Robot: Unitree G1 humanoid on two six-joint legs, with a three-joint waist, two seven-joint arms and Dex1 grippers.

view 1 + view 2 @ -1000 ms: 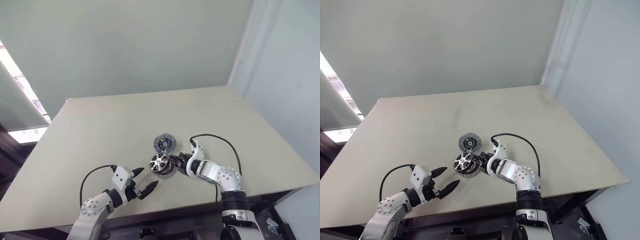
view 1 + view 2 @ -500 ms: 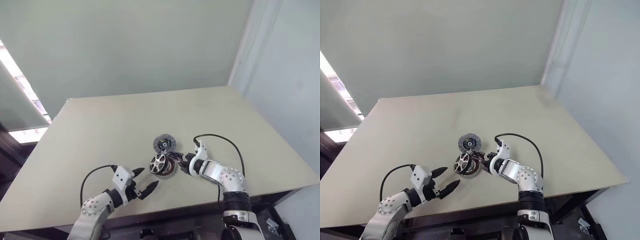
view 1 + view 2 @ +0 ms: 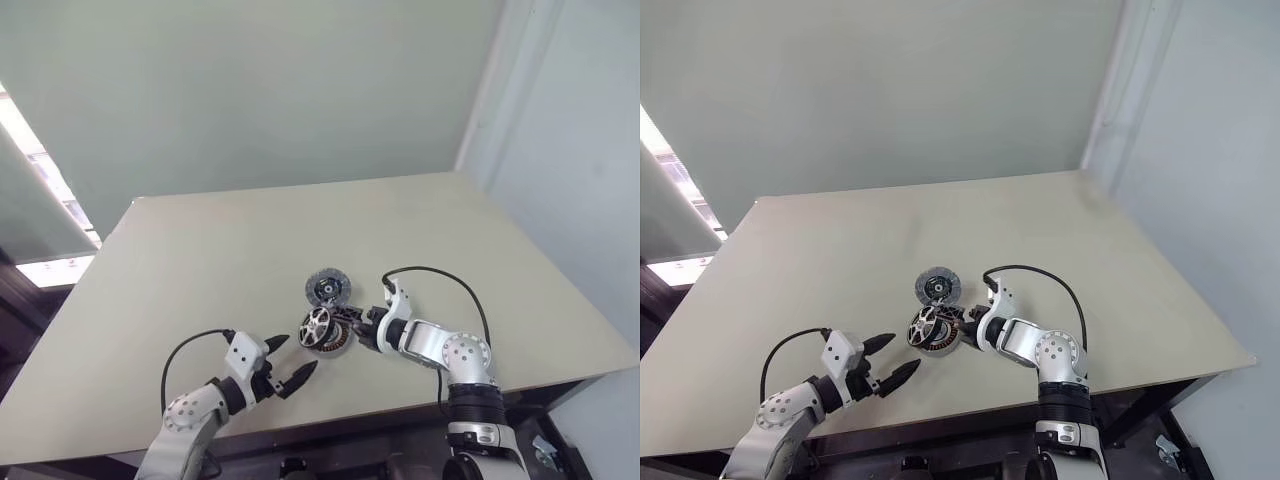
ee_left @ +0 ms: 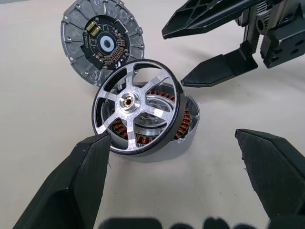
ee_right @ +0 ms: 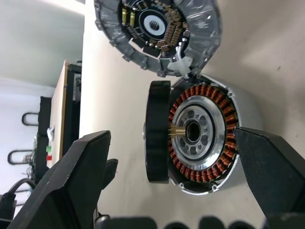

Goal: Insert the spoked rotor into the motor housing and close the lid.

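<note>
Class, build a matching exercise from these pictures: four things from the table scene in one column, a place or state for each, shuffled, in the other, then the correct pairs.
Things:
1. spoked rotor
2. motor housing
3. lid
4. right gripper

States:
A. flat on the table, circuit side up
B. ring of copper windings, on the table
C. open, holding nothing
D. tilted, propped against the housing, not seated

Pairs: 1-D, 2-B, 3-A, 4-C
</note>
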